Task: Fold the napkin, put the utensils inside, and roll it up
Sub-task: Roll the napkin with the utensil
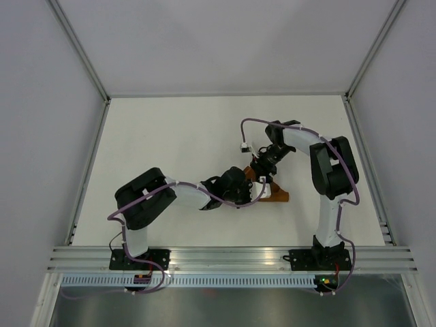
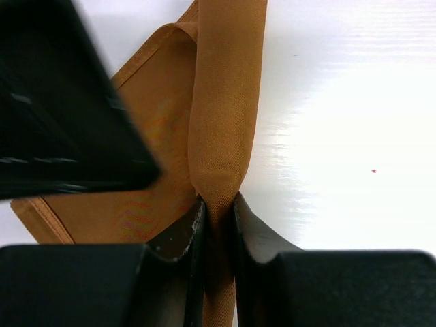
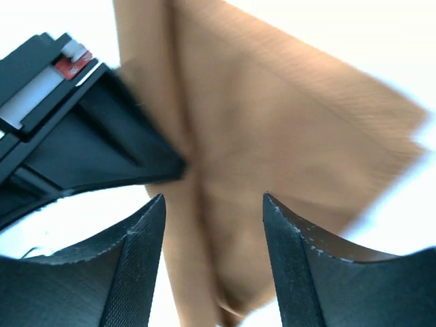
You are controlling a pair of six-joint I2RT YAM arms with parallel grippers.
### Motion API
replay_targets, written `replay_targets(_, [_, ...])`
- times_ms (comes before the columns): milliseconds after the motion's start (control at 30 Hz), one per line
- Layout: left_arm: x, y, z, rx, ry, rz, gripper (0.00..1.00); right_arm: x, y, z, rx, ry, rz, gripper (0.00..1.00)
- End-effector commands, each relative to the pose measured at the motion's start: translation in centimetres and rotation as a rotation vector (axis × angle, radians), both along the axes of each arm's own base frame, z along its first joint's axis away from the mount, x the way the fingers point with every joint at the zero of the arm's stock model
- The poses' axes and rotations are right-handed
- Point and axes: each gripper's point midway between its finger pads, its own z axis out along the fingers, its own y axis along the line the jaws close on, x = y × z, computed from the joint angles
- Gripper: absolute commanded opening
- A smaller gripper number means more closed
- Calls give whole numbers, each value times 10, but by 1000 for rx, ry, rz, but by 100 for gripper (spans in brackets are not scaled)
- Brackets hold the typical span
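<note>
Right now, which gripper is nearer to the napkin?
Left: the left gripper pinches a rolled fold of the napkin. The right gripper is open, just above it, gripping nothing.

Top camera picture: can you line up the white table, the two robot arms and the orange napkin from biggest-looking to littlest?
1. White table: biggest by far.
2. Left arm and right arm: they look about alike, so I won't rank them.
3. Orange napkin: smallest, and mostly hidden under the arms.

no text, label, brand, number or sign could be read in any view. a small red and white patch [image 3: 65, 61] at the upper left of the right wrist view was too blurred to show any lettering.
</note>
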Motion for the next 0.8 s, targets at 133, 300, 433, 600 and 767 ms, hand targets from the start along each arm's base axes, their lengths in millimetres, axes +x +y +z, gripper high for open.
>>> replay_targets(133, [-48,23,-35,104,363,-60,2,79,-31,34,44,-258,-259,67])
replay_targets(300, [-50,33,-41,141,498,-35,2,94,-65,66,124,-371,-409,67])
replay_targets(433, [-47,32,-39,161,611,-8,2,65,-81,74,124,-486,-426,67])
replay_targets(600, [-49,36,-49,222,735,33,2,31,-84,98,133,-728,-367,69])
replay_targets(767, [-44,31,-51,227,813,62,2,-9,-74,77,97,-881,-244,71])
